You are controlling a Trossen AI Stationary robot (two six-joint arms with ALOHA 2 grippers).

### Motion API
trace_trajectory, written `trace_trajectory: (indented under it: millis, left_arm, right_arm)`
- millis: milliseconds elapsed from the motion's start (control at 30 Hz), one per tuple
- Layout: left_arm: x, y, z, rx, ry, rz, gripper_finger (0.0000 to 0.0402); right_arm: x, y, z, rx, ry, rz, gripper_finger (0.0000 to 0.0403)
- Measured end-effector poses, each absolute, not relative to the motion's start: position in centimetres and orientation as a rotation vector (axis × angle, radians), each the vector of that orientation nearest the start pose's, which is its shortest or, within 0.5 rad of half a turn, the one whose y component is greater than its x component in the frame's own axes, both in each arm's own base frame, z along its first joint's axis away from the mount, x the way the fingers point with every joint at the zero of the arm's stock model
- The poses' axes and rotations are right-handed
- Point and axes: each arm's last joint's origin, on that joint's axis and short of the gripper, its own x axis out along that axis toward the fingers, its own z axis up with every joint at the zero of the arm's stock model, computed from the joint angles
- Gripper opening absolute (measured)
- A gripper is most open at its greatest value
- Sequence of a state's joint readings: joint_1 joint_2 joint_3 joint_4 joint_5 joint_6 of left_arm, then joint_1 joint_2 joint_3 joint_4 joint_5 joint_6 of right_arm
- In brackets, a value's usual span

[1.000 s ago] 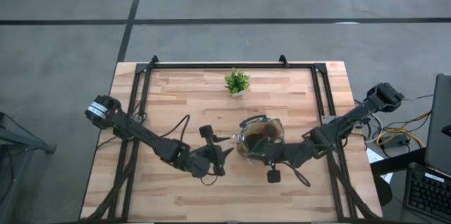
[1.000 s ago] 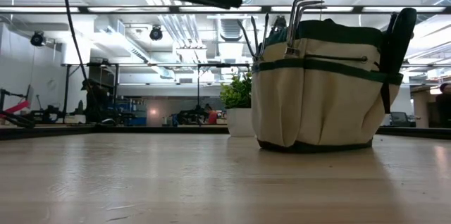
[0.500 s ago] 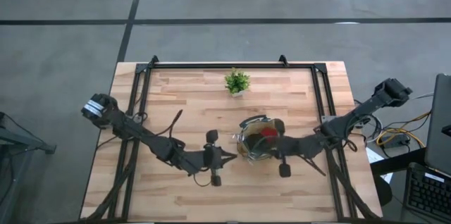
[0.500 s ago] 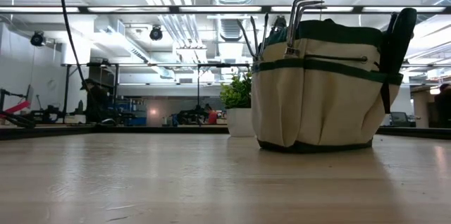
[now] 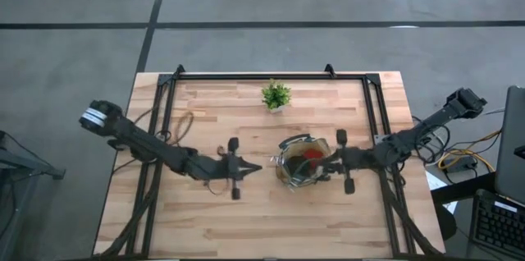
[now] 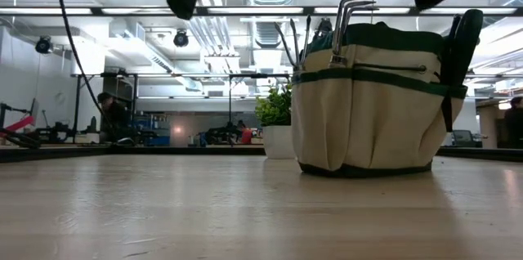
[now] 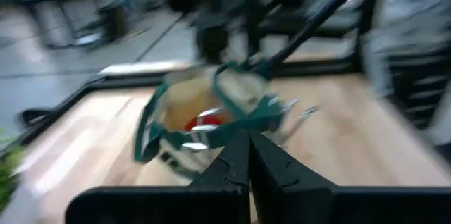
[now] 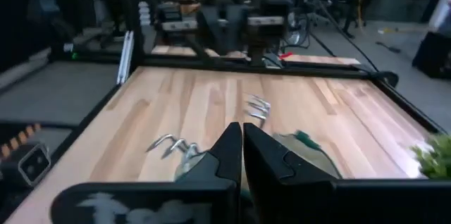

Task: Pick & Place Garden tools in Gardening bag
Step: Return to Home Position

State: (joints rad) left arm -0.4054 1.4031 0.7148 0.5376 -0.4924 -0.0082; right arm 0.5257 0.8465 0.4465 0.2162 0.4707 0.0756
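The khaki gardening bag with dark green trim stands upright on the table, right of centre. Garden tools stick out of it: rake tines and a dark shears handle, with a red glove inside. My left gripper hovers shut just left of the bag, pointing at it. My right gripper hovers shut at the bag's right rim. In its wrist view its shut fingers stand above the rake tines. Neither holds anything.
A small green potted plant stands near the table's far edge, behind the bag. A black frame runs along the far edge and both sides. Bare wood lies toward the near edge.
My left gripper has shut and has gone a little toward the table's far edge, its wrist turning about; it stays left of the bag. My right gripper has drawn back from the bag's near side toward the table's right edge. The bag has not moved.
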Motion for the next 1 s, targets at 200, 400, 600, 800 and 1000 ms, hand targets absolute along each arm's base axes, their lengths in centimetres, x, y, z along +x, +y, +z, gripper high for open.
trace_trajectory:
  millis: [200, 400, 600, 800, 1000]
  left_arm:
    - [23.8, -7.5, 23.2, -0.025, 0.015, -0.113, 0.0006]
    - [20.7, -4.8, 21.3, -0.069, 0.010, -0.063, 0.0005]
    - [18.0, -3.6, 19.8, -0.081, -0.035, -0.048, 0.0005]
    - [15.5, -3.0, 18.5, -0.096, -0.106, -0.051, 0.0005]
    - [13.8, -2.5, 17.7, -0.132, -0.126, -0.046, 0.0005]
  right_arm:
    - [15.4, 6.5, 23.2, 0.077, 0.143, 0.023, 0.0008]
    - [14.6, 5.4, 21.4, 0.073, 0.153, 0.007, 0.0008]
    - [13.6, 4.5, 20.9, 0.078, 0.100, -0.024, 0.0008]
    - [12.7, 4.1, 20.2, 0.081, 0.048, 0.002, 0.0008]
    - [11.8, 3.8, 19.7, 0.127, 0.009, 0.088, 0.0008]
